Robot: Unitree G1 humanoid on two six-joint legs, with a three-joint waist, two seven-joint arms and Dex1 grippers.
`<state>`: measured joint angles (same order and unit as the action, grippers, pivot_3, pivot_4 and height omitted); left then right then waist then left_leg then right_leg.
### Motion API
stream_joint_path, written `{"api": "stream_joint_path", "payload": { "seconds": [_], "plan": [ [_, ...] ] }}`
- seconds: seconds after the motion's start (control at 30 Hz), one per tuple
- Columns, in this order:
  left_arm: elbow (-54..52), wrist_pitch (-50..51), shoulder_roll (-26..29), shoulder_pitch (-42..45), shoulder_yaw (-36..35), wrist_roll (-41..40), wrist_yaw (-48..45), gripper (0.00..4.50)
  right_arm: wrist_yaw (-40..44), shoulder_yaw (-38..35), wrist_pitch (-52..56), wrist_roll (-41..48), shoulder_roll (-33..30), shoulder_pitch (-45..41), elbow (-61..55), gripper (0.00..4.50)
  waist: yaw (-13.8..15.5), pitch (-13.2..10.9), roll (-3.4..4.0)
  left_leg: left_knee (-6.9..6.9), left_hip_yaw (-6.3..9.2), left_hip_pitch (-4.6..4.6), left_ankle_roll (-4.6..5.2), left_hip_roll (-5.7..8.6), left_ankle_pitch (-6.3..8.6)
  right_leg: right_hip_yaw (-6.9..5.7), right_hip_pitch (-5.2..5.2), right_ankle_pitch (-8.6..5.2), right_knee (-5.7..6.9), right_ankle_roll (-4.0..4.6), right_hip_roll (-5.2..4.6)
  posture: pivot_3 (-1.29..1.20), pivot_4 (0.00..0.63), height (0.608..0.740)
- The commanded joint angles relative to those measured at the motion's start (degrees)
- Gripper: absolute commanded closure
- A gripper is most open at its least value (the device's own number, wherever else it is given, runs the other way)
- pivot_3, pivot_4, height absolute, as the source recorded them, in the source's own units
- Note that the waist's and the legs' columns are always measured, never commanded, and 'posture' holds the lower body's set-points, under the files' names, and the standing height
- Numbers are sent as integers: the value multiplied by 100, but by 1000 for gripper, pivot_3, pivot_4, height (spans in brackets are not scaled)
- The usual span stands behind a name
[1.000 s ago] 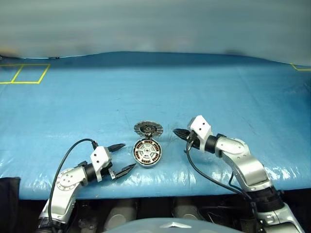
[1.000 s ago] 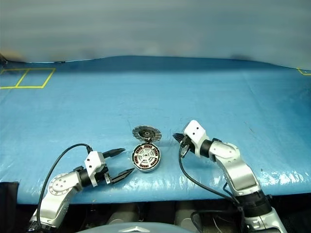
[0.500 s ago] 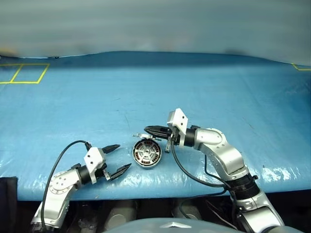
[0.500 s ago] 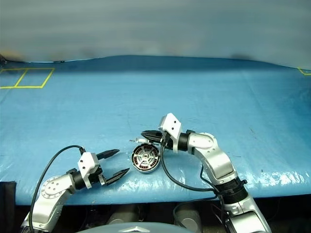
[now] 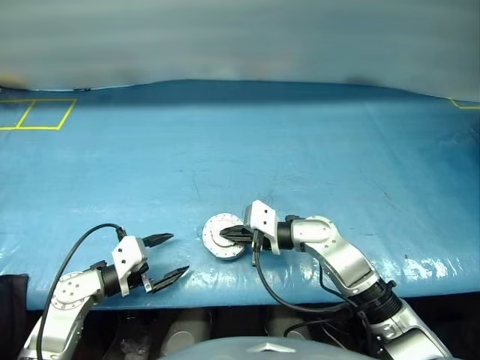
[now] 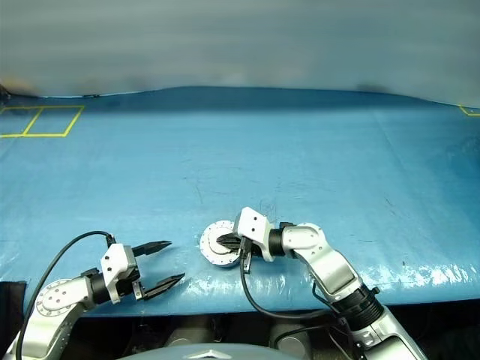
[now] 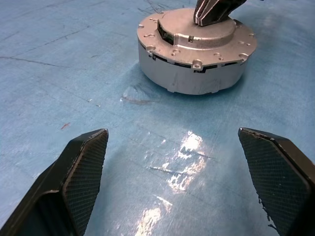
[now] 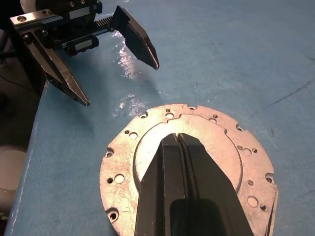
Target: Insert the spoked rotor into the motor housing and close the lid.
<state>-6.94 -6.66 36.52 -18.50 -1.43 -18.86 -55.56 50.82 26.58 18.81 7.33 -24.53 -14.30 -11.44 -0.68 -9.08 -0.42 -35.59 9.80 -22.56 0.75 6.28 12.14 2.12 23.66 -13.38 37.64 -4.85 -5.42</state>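
Note:
The motor housing [image 5: 222, 247] is a short silver cup near the table's front edge, also seen in the left wrist view [image 7: 192, 73]. The lid [image 8: 123, 162] lies flat on top of it, plain pale face up with small holes round its rim. My right gripper [image 5: 226, 234] is shut, its tips resting on the lid's raised centre [image 8: 152, 147]. My left gripper [image 5: 178, 253] stands open a short way left of the housing, with nothing between its fingers [image 7: 83, 162]. The spoked rotor is hidden.
A blue glossy sheet [image 5: 300, 150] covers the table, whose front edge runs just below the housing. Yellow tape squares [image 5: 37, 112] mark the far left corner. A black cable [image 5: 75, 251] loops from my left wrist.
The lid, which lay open behind the housing, has swung down onto it. My right gripper swept left with it onto the lid. My left gripper drew back to the left.

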Motion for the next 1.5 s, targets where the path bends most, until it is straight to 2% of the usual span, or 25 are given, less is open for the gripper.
{"api": "stream_joint_path", "payload": {
  "seconds": [0.03,0.23,0.33,0.73,1.13,1.23,1.33,1.5],
  "plan": [
    [-126,-59,-33,56,-34,-55,-46,0,-135,138,-73,-353,-80,112,330,4481,4,4,-4,-1,0,3,0,0,0,0,-1,-2,0,3,0,0,150,740],
    [28,-126,-192,176,113,48,-36,0,-87,-314,-96,261,163,211,140,4481,7,8,-8,-8,0,8,-3,0,1,-1,-8,-7,0,11,0,0,150,740],
    [72,-147,-224,206,125,64,-43,0,214,-377,118,597,86,256,-99,3908,3,7,-8,-8,-1,2,0,1,0,1,-4,-1,0,3,1,0,150,740],
    [203,-190,-264,278,144,100,-89,0,117,-254,87,451,75,207,-123,14,4,7,-7,-1,1,-4,-2,-2,1,-1,-2,0,1,0,1,0,150,740],
    [435,-384,-310,336,173,173,-88,0,29,-181,-45,183,134,224,67,14,3,6,-7,0,0,-7,-2,-2,1,-1,-1,2,1,-2,3,0,150,740],
    [475,-438,-313,346,166,194,-87,0,18,-156,-48,116,126,214,138,582,4,6,-7,-1,0,-6,-2,-2,1,-1,-1,2,1,-2,3,0,150,740],
    [441,-433,-314,347,168,204,-73,0,0,-163,-94,76,140,221,142,1446,4,7,-7,-1,1,-5,-3,-2,2,-1,0,1,1,-2,2,0,150,740],
    [344,-373,-324,356,196,209,-38,0,61,-217,-101,121,144,224,88,1453,1,7,-7,0,1,-5,-2,-2,1,-1,-1,2,1,-2,3,0,150,740]
  ]
}}
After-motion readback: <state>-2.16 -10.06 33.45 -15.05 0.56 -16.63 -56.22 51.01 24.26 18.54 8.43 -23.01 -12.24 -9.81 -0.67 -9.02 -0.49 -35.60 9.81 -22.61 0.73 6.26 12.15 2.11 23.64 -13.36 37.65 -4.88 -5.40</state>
